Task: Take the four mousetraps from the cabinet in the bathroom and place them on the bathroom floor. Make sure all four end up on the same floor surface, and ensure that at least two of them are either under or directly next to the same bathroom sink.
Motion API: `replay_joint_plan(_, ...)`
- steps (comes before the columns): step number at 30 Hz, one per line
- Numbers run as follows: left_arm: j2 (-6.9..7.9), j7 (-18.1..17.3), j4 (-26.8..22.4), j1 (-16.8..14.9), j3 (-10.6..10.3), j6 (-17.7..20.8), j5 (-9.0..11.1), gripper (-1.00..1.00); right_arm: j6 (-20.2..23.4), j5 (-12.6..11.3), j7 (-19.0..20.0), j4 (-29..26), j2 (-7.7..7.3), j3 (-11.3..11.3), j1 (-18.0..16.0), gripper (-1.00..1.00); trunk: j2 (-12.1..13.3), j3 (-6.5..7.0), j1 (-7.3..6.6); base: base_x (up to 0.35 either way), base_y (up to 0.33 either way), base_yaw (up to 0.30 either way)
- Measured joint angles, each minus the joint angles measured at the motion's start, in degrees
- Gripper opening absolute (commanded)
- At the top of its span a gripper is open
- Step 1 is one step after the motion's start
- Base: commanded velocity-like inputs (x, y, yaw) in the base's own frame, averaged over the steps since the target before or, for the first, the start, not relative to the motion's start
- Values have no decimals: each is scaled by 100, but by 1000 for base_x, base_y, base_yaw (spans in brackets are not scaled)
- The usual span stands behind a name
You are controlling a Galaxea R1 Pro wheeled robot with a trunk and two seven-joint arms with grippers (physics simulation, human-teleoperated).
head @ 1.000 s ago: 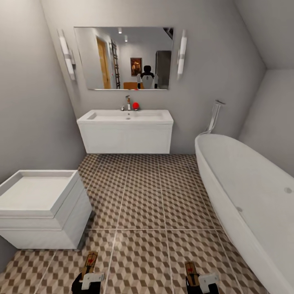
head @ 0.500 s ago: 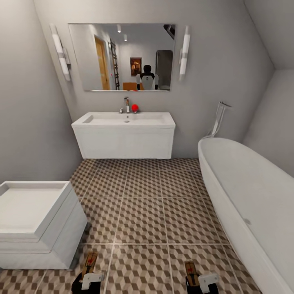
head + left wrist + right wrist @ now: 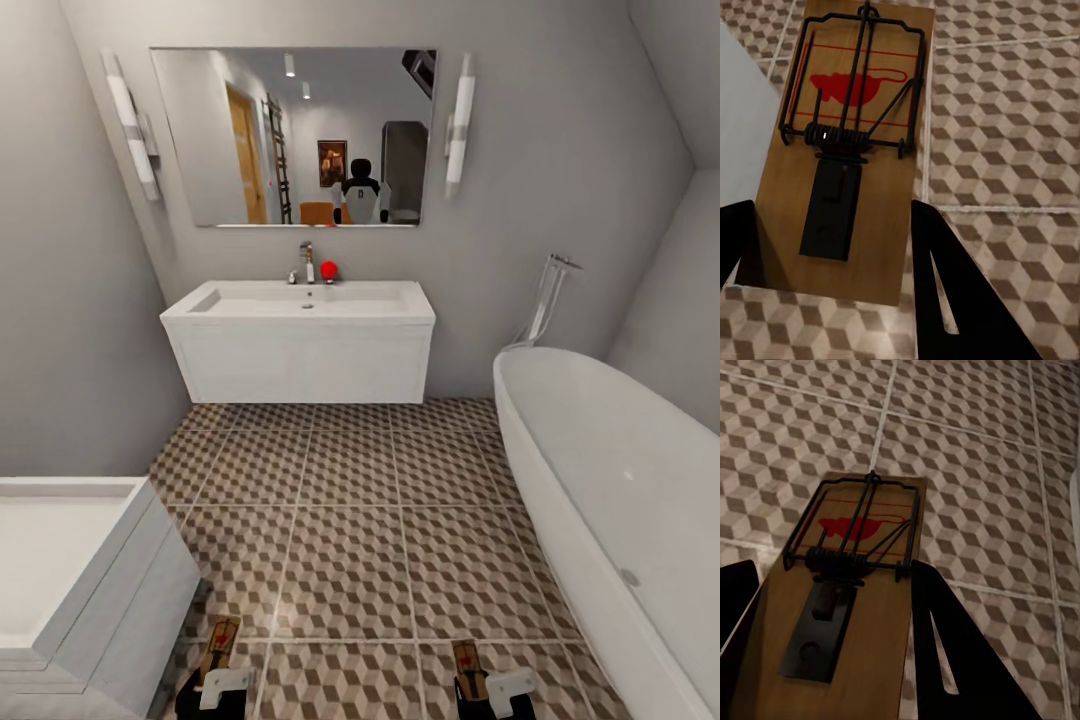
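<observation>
My left gripper [image 3: 215, 690] at the bottom of the head view is shut on a mousetrap [image 3: 219, 643], a wooden board with a dark wire spring and a red mark. The left wrist view has that mousetrap [image 3: 847, 150] clamped between the gripper's [image 3: 831, 210] dark fingers [image 3: 952, 285] above the bathroom floor [image 3: 1005, 112]. My right gripper [image 3: 487, 692] is shut on a second mousetrap [image 3: 467, 663], also seen in the right wrist view as a mousetrap [image 3: 844, 600] held over the floor [image 3: 967, 457]. The white wall-hung sink [image 3: 300, 345] is straight ahead across the cube-patterned floor [image 3: 350, 500]. The cabinet is in view.
A rounded white bathtub [image 3: 610, 500] runs along the right side. A small white drawer unit [image 3: 80, 580] stands close at the lower left, near my left arm. A mirror [image 3: 290, 135] hangs above the sink, and a small red object [image 3: 328, 268] sits by the tap.
The whole view has shifted: the sink looks nearer and lower, and the white drawer unit has slid toward the lower left corner. Both grippers still hold their mousetraps the same way.
</observation>
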Motion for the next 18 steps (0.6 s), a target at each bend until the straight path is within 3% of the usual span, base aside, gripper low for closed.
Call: replay_joint_plan(18, 0, 0, 0, 0, 0, 0, 0, -100, 0, 0, 0, 0, 0, 0, 0, -100, 0, 0, 0, 343, 0, 0)
